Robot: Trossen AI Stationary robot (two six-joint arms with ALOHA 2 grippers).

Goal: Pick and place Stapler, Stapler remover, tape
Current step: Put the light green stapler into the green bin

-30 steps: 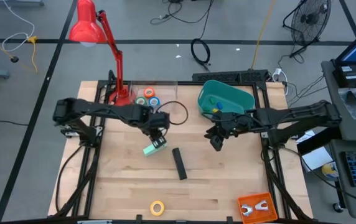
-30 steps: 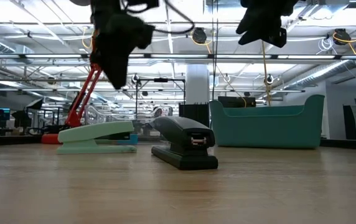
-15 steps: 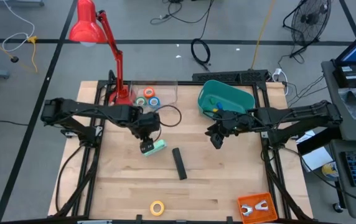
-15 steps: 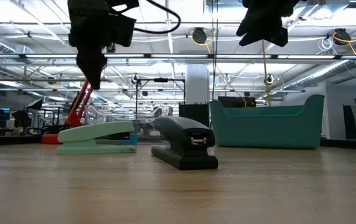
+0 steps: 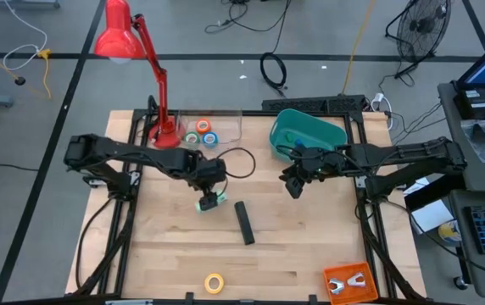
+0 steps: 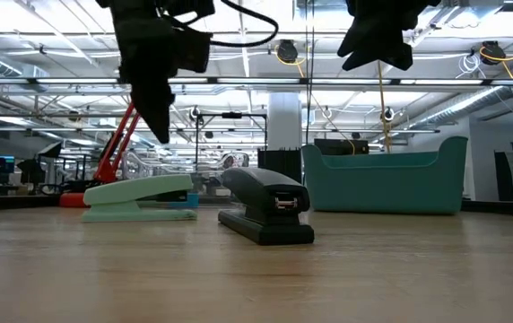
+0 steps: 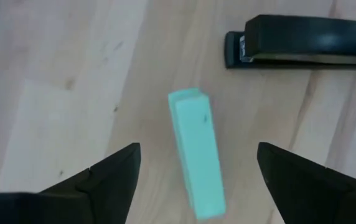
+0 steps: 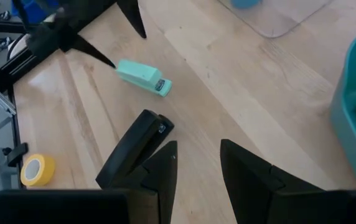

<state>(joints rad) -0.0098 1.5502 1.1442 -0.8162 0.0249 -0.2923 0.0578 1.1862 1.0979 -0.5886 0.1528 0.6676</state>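
A mint-green stapler (image 7: 196, 158) lies flat on the wooden table, left of the black stapler (image 5: 244, 222), which also lies flat. My left gripper (image 7: 198, 146) hangs open above the mint stapler, pointing steeply down. One finger stands on either side of it, and in the low view the fingertips (image 6: 160, 135) are clear above it. My right gripper (image 5: 293, 188) waits open in the air near the teal bin (image 5: 306, 135), holding nothing. A yellow tape roll (image 5: 214, 283) lies by the near edge. An orange bin holding two grey-white tools lies at the near right corner.
A clear tray (image 5: 225, 127) at the far side holds orange, green and blue tape rolls (image 5: 202, 131). A red desk lamp (image 5: 124, 34) stands at the far left, its base beside the tray. A black cable (image 5: 241, 161) loops behind the left gripper. Bare wood lies between the staplers and the near edge.
My left gripper swung toward the table's left edge, then came back over the mint stapler, a little lower and with its wrist rolled. Both staplers have stayed where they were.
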